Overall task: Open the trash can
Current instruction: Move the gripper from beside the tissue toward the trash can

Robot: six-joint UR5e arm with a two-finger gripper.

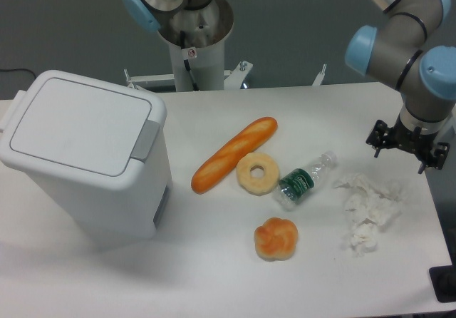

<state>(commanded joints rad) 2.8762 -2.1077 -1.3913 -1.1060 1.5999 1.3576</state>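
Note:
The trash can is a large white boxy bin standing at the left of the table. Its flat lid lies down shut, and a grey push latch sits at the lid's right edge. My gripper hangs at the far right of the table, far from the bin, above the table's right edge. Its black fingers show below the wrist, spread wide open.
A baguette, a ring-shaped pastry, a small plastic bottle and a round bun lie mid-table. Crumpled white tissue lies below the gripper. The arm's base post stands behind the table.

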